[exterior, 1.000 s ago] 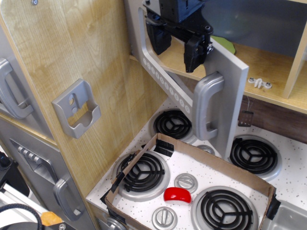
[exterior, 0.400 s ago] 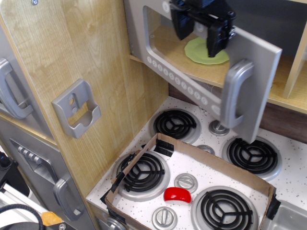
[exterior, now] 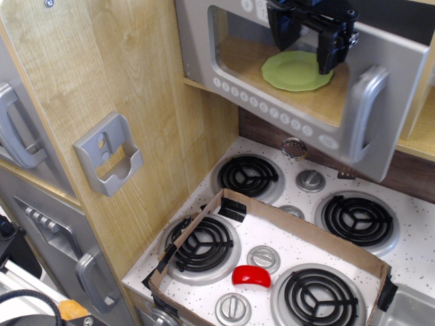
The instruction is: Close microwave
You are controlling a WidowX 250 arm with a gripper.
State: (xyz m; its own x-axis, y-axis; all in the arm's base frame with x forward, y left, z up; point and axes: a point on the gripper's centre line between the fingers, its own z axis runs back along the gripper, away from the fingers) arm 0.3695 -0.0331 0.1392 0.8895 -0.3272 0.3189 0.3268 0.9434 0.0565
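Microwave (exterior: 299,88) at upper right of the frame looks nearly shut, its door only slightly ajar, the claw (exterior: 309,44) spread apart against the door, a last push remaining.

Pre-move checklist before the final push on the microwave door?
1. Gripper against the microwave door: ok, at its upper face.
2. Door fully shut: not ok, handle side looks slightly proud.
3. Green plate inside, clear of the door: ok.
4. Nothing caught in the closing gap: cannot tell, the right edge is partly hidden.
5. Jaws open or shut: open.
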